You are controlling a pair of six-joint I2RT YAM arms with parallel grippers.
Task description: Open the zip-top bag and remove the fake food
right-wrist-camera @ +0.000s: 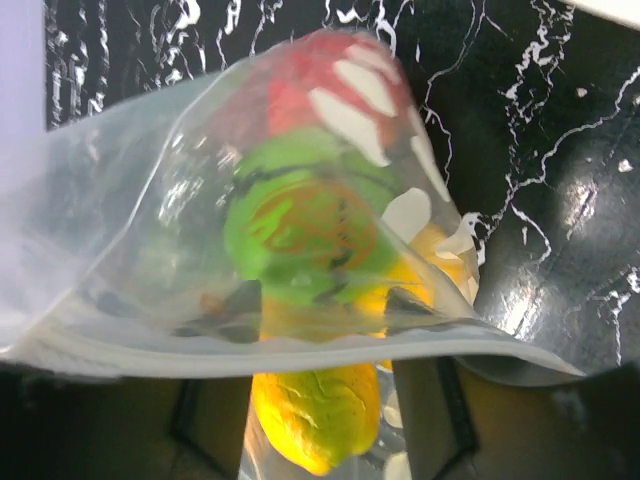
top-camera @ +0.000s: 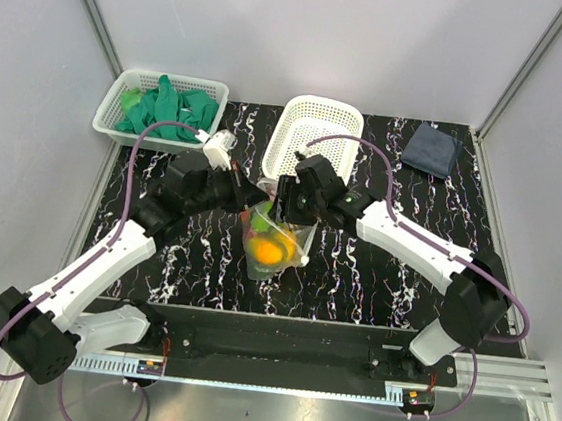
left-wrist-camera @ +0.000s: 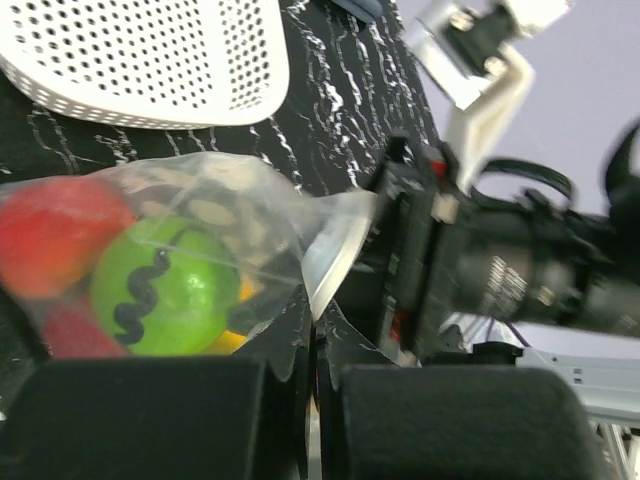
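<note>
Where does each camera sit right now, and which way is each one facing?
Top external: above and behind the arm bases, looking down on the table; both arms show, left gripper and right gripper meeting at the zip-top bag.
Left wrist: on the left arm, looking along its fingers, pinched on the bag's edge, toward the right gripper and white basket.
Right wrist: looking past its fingers into the bag at the fake food.
Shared: both wrist views show the bag and food.
</note>
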